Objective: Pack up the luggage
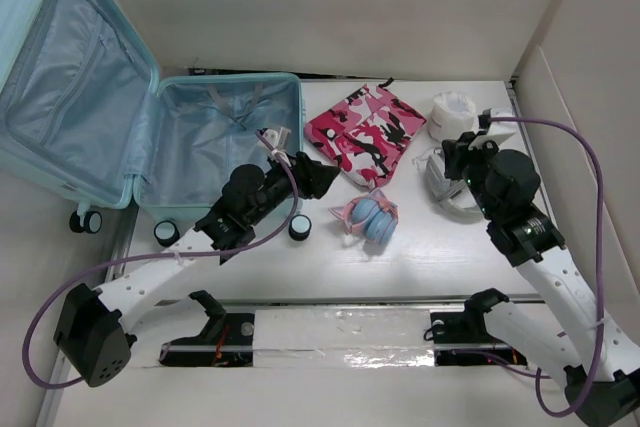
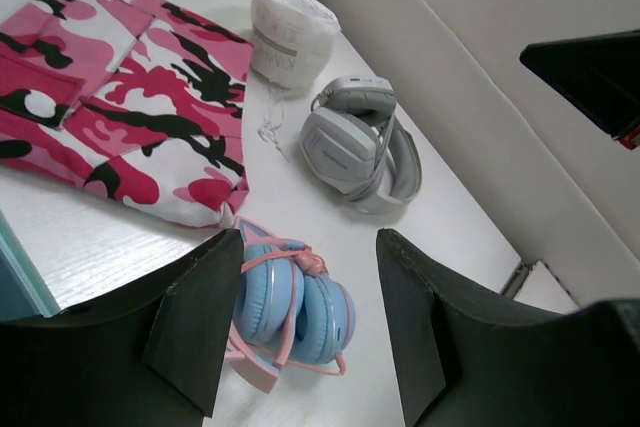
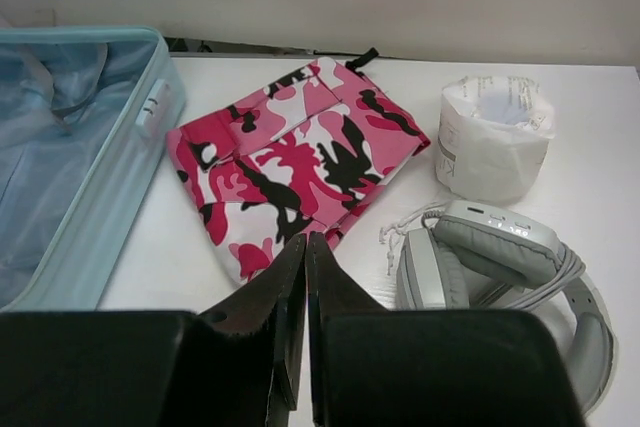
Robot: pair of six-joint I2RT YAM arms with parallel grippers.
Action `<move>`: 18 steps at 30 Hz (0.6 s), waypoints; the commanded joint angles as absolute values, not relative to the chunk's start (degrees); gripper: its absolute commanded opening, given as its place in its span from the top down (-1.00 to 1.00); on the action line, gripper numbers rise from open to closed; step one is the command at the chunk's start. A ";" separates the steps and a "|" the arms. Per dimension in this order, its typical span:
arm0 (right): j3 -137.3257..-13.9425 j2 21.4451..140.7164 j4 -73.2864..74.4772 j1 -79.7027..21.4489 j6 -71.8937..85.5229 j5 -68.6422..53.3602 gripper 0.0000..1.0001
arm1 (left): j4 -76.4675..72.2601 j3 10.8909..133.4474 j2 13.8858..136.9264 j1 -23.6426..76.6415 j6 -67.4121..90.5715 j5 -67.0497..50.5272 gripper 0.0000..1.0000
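Observation:
The pale aqua luggage (image 1: 110, 117) lies open at the left, its lid propped back and grey-blue lining bare; its edge shows in the right wrist view (image 3: 95, 217). My left gripper (image 1: 318, 175) is open and empty above the suitcase's right edge; in its wrist view its jaws (image 2: 310, 297) frame the blue-and-pink headphones (image 2: 290, 309), which lie on the table (image 1: 368, 219). My right gripper (image 1: 458, 152) is shut and empty (image 3: 305, 277) above the grey headphones (image 1: 450, 187) (image 3: 500, 277). Pink camouflage shorts (image 1: 365, 132) (image 3: 295, 172) lie mid-table.
A white rolled bundle (image 1: 452, 112) (image 3: 495, 137) stands behind the grey headphones. Walls close the table at the back and right (image 1: 560, 77). Black suitcase wheels (image 1: 166, 234) sit near the front left.

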State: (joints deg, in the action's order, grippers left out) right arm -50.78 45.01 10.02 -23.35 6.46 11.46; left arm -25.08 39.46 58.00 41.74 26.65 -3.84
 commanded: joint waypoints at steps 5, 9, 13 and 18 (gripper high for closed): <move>-51.68 42.54 9.76 -25.40 6.24 14.05 1.00 | -33.13 42.09 59.58 41.75 26.90 -14.14 0.16; -50.80 42.97 9.75 -25.40 6.68 15.12 1.00 | -25.35 47.88 64.85 49.28 22.43 -4.00 0.75; -50.54 46.14 12.57 -25.40 7.55 16.96 1.00 | -15.48 53.43 69.34 61.94 15.91 15.71 0.89; -47.82 45.62 10.46 -25.40 8.26 16.70 0.90 | -11.52 51.69 69.17 61.96 17.23 15.47 -0.06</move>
